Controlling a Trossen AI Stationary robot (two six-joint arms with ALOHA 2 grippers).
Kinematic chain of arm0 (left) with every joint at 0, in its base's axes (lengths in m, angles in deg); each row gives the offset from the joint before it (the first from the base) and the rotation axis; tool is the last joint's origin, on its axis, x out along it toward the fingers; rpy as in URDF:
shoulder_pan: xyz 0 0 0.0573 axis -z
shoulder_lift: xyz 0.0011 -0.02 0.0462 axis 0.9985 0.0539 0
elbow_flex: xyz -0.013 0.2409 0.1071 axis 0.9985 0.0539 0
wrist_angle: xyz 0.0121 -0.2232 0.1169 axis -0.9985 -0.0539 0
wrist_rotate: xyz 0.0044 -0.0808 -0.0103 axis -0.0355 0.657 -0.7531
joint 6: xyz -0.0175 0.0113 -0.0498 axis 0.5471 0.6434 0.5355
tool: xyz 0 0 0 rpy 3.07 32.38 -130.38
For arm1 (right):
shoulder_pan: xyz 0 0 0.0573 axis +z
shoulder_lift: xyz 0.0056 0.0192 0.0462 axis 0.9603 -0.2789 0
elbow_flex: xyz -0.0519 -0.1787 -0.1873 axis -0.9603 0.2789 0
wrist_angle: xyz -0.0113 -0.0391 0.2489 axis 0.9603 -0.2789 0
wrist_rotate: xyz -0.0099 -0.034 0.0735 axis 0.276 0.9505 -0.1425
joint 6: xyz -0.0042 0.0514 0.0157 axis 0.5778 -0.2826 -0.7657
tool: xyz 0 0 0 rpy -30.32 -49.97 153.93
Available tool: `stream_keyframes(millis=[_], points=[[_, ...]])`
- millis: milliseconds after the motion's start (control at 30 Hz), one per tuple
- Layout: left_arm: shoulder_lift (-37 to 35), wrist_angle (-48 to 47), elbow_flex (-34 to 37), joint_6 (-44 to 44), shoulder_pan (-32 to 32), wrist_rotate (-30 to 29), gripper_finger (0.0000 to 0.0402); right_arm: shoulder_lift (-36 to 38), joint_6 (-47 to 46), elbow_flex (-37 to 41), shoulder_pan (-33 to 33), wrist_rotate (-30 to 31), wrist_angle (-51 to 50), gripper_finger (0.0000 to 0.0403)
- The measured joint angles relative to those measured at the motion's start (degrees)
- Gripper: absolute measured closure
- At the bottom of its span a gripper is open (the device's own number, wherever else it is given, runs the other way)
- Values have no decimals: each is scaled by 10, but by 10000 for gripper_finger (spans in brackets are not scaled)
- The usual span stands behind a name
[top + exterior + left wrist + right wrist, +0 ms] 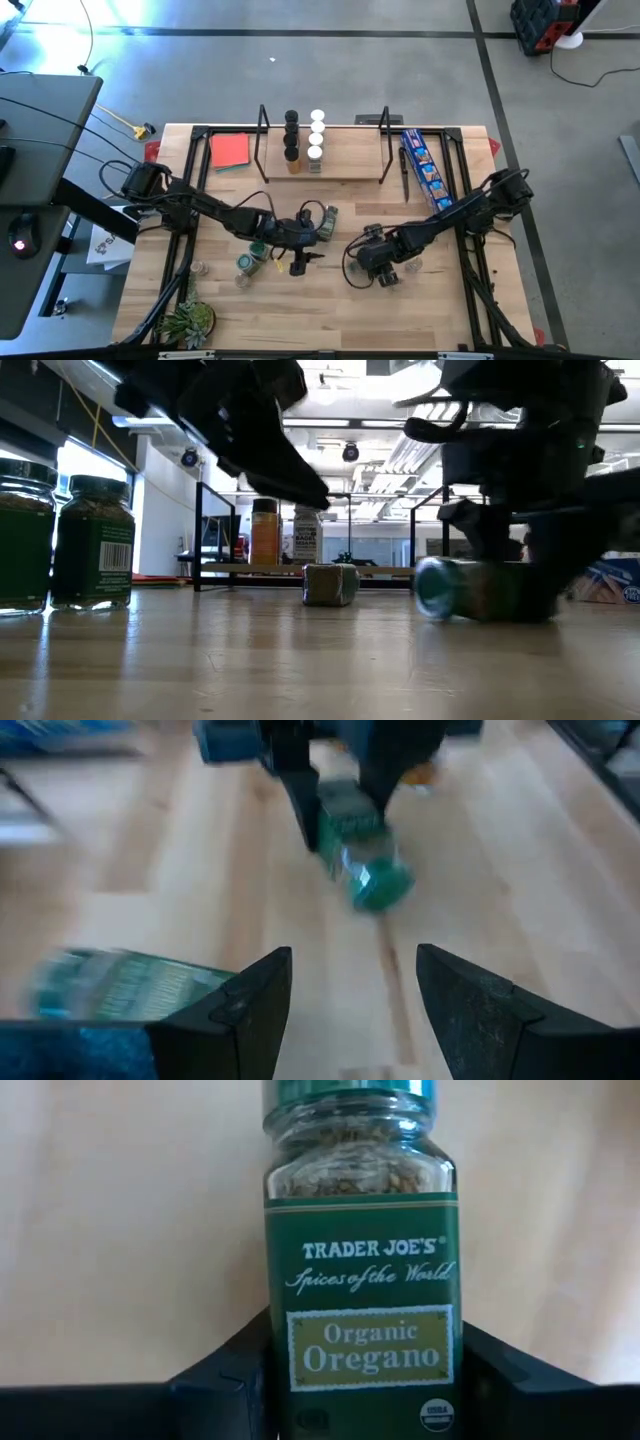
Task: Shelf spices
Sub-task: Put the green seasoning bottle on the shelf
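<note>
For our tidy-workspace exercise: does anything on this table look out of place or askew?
Yes. Two jars lie on their sides on the table: an oregano jar between the right tool's fingers, and another mid-table. The jars on the shelf stand upright.

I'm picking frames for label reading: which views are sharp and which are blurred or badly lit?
Right wrist view: the oregano jar label is crisp and evenly lit. Left wrist view: motion-blurred throughout, the green-lidded jar smeared. Low view: backlit, the arms are dark silhouettes and the lying jar is soft.
</note>
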Motion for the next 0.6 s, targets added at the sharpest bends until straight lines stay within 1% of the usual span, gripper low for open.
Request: stream_keyframes(millis=[33,67,100,133,200,267,333,400,467,533,600], points=[[-7,0,0,-5,6,-30,193,5,-14,1,0,29,0,219],[-14,-1,0,-9,12,-65,193,12,-24,2,0,77,5,219],[-21,-1,0,-10,17,-103,193,19,-31,6,-1,142,14,219],[-27,0,0,-9,22,-144,193,26,-44,15,-2,193,28,219],[-36,2,0,0,28,-223,193,43,-77,39,-2,309,72,219],[-46,10,4,11,29,-283,193,66,-107,67,-2,403,158,219],[-51,25,4,24,25,-320,193,78,-111,100,-2,462,271,219],[-51,47,4,37,17,-319,193,78,-84,130,-2,485,373,219],[-51,78,5,38,3,-277,190,78,-54,143,-2,487,459,219],[-51,104,4,38,-11,-232,184,78,-31,145,-6,495,503,219],[-51,122,4,47,-25,-213,175,77,-10,145,-8,518,519,219]])
